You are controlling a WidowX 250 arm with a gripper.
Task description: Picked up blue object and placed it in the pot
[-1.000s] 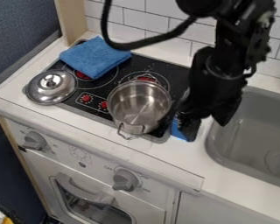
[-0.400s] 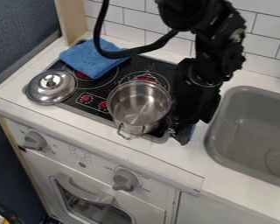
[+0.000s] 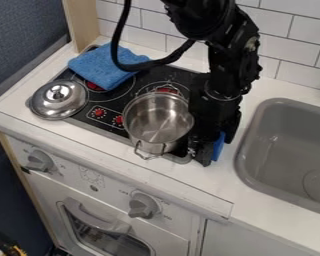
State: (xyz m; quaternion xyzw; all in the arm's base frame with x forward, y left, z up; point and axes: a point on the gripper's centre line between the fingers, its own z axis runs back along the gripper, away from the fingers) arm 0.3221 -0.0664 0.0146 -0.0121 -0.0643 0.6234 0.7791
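Gripper (image 3: 215, 151) hangs low over the R front edge of the hob (image 3: 144, 82), on the pot's R in view; can't tell if it's wide, narrow or holding. Blue obj (image 3: 219, 146) is right at its lower end, partly hidden, a strip showing on the R side; can't tell if it's gripped. It's outside the pot (image 3: 154, 111), btwn pot & sink (image 3: 257, 122).

Arm (image 3: 224, 65) comes in from the top, w/ a black cable (image 3: 156, 63) looping L, passing in front of the cloth's R part.

Pot: steel, upright on the R part of the hob, lid off, wire handle (image 3: 146, 154) facing front. Can't tell if gripper & pot touch.

Lid (image 3: 58, 98): steel, knob up, L front of hob, overhanging onto the counter (image 3: 219, 180). Blue cloth (image 3: 101, 66) is bunched on the back L of hob, behind the lid, its back edge reaching the counter.

Farther out: grey sink set in counter, R side, w/ round drain (image 3: 318, 183) at btm. Front panel has 2 grey knobs (image 3: 143, 205), oven door (image 3: 99, 222) below. White tiles (image 3: 296, 42) at back, wood post (image 3: 83, 25) back L.
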